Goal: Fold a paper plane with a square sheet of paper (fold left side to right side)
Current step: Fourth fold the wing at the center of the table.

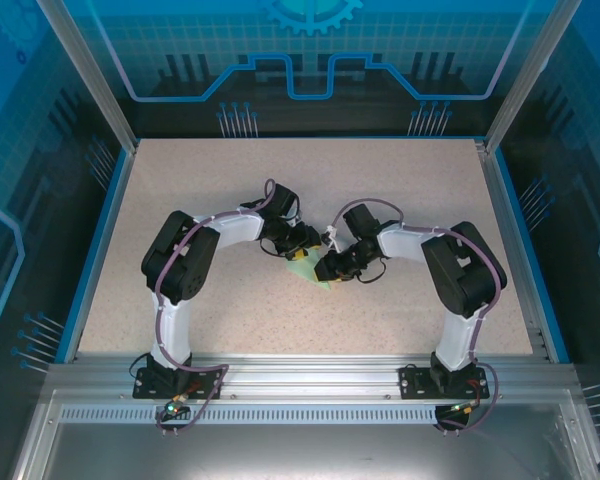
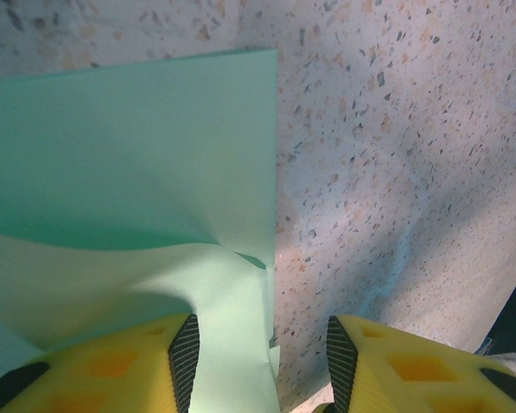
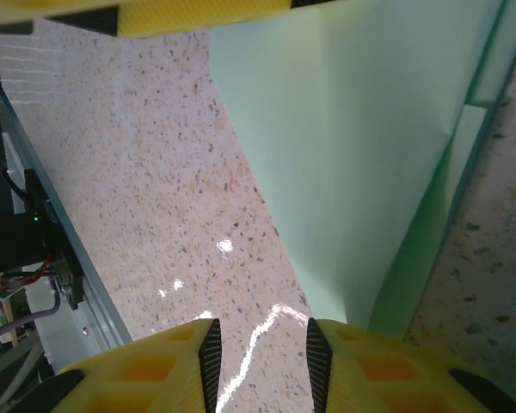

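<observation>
Speckled beige stone pattern covers the table (image 1: 410, 190), which sits inside a blue-walled enclosure (image 1: 310, 60). Near its middle the left claw (image 2: 262, 366) stands with its yellow fingers (image 2: 112, 370) apart, bare table showing in the gap. The sheet of paper (image 2: 129, 146), pale mint green, runs down into that gap and lies against the ribbed pad of the finger on the left of the wrist view, clear of the other finger. Beyond the fingers the sheet is doubled over: a darker, shaded flap with a straight edge lies past a paler, bowed part (a small pucker marks where the two meet at the edge). The right claw (image 3: 258, 366) also has its jaws apart, though less widely, with table and a glint of light between them. The sheet's narrow end comes down to the finger on the right of that view; whether it touches or slips under cannot be told. Layered edges run along the sheet's far side, and another yellow finger (image 3: 198, 13) crosses the top. From above, the left arm (image 1: 180, 270) and right arm (image 1: 465, 270) arch inward and meet over the paper, with an aluminium rail (image 1: 310, 372) along the near edge.
</observation>
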Robot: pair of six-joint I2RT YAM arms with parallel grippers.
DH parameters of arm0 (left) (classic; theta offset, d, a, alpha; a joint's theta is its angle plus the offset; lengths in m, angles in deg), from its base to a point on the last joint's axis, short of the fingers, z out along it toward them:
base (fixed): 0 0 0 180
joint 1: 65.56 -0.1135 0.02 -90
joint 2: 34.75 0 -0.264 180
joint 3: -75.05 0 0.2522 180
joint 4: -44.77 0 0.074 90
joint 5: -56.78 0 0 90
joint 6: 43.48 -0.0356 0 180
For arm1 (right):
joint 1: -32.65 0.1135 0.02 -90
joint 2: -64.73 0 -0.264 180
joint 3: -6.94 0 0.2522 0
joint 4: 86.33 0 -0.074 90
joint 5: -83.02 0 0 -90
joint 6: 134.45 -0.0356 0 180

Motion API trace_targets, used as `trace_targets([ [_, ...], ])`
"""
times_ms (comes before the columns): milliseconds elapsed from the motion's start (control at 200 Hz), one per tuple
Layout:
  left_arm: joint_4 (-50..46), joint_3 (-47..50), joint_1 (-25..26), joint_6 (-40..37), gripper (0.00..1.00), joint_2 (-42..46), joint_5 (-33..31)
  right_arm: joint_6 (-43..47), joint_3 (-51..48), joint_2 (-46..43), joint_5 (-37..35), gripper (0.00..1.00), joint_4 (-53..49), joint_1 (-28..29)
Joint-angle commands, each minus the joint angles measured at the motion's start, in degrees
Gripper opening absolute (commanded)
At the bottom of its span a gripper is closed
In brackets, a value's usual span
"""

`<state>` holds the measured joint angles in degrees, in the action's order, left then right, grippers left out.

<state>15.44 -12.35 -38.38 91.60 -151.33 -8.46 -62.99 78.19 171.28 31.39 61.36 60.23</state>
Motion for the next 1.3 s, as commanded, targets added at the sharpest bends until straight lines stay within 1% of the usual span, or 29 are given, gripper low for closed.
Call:
trace_targets([
  [0, -1.1, 1.3, 0.4, 0.0, 0.48, 0.8, -0.8, 1.0, 1.0, 1.1, -0.7, 0.35, -2.6, 0.8],
  [395, -1.6, 1.2, 0.4, -0.1, 0.48, 0.4, -1.5, 2.6, 0.3, 1.5, -2.7, 0.34, -5.5, 1.3],
  [860, -1.9, 1.6, 0.2, 0.0, 0.48, -0.4, -2.4, 3.8, -1.8, 1.5, -3.1, 0.3, -9.2, 1.9],
  [1076, -1.6, 1.8, 0.0, 0.0, 0.47, -0.5, -2.5, 4.1, -4.2, -0.4, -1.9, 0.29, -9.8, 2.0],
  [1296, -1.6, 1.7, 0.0, 0.0, 0.48, -0.3, -2.3, 4.8, -3.8, -4.4, -1.0, 0.26, -11.9, 1.2],
])
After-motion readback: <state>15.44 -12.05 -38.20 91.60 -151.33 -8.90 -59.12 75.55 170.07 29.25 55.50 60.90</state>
